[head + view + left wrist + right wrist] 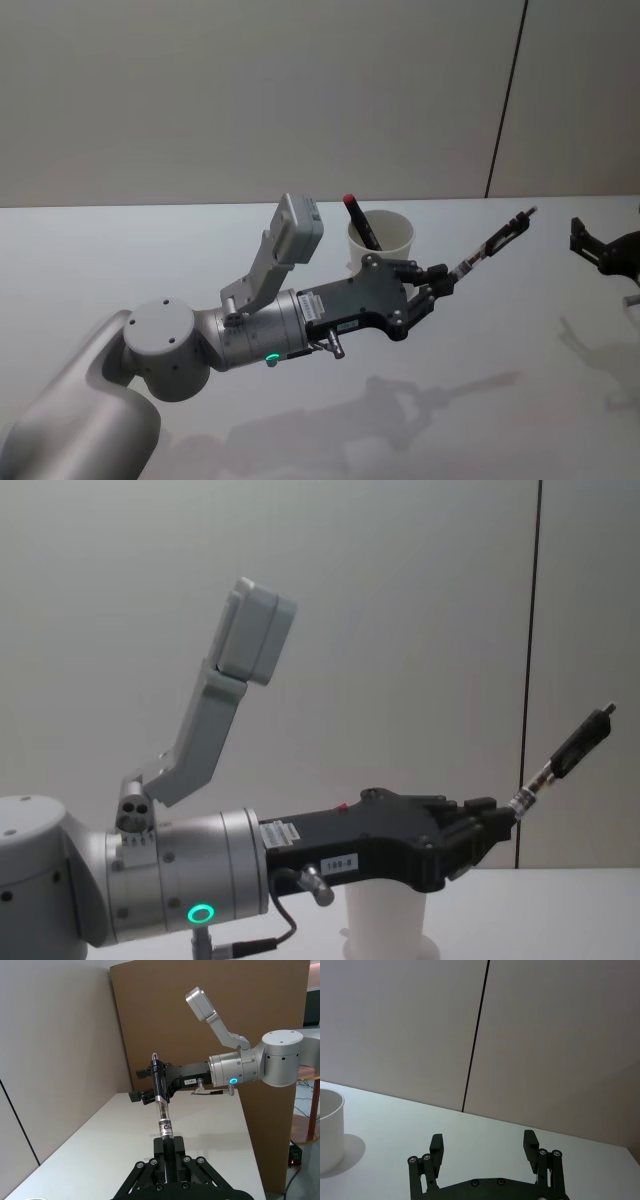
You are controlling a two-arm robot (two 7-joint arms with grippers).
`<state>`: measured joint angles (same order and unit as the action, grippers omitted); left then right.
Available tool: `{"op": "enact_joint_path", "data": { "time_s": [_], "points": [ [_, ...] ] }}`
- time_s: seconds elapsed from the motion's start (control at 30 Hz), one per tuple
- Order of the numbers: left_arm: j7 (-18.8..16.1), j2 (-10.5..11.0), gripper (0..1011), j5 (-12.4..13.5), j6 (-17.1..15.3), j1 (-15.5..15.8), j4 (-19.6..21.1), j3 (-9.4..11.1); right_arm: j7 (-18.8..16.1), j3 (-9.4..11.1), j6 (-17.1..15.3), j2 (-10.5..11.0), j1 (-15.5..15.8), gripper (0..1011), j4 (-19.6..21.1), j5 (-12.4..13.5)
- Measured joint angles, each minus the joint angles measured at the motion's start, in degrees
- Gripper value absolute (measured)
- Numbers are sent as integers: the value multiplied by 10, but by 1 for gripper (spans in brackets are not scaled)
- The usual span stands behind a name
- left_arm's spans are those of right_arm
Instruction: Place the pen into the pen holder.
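Note:
My left gripper (448, 280) is shut on the pen (495, 245), a clear barrel with a black cap that points up and to the right, well above the table. The left wrist view shows the pen (161, 1100) rising out of the shut left gripper (167, 1142); in the chest view the pen (565, 755) sticks out of it (505, 820). The white pen holder (397, 233) stands just behind the left gripper, a red-tipped dark pen (360, 222) leaning inside it. My right gripper (483, 1141) is open and holds nothing, to the right of the holder (330, 1130).
The white table (150, 250) runs back to a grey wall with a dark vertical seam (505, 100). A brown cardboard panel (225, 1010) stands behind the right arm (250, 1065) in the left wrist view. The right gripper (585, 240) hovers above the table.

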<state>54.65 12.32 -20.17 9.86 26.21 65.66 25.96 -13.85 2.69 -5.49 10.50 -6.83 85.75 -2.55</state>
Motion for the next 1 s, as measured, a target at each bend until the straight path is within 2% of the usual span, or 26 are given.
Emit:
{"op": "enact_joint_path", "data": {
  "time_s": [0.17, 0.4, 0.6, 0.8, 0.83, 1.0],
  "points": [
    [1, 0, 124, 0, 0, 0, -1, 0, -11, 3, 4, 3, 3, 1001, 4, 12],
    [2, -1, 124, 0, -1, 1, -1, 1, -41, 11, 6, 9, 11, 1001, 13, 47],
    [2, -1, 124, 0, -1, 1, -1, 1, -72, 21, -6, 17, 21, 1001, 24, 91],
    [2, -1, 124, 0, -1, 1, -2, 1, -114, 33, -33, 27, 33, 1001, 37, 144],
    [2, -1, 124, 0, -1, 1, -2, 1, -114, 33, -33, 27, 33, 1001, 37, 144],
    [3, -1, 124, 0, -1, 1, -2, 1, -149, 42, -55, 36, 42, 1001, 45, 179]
  ]
}}
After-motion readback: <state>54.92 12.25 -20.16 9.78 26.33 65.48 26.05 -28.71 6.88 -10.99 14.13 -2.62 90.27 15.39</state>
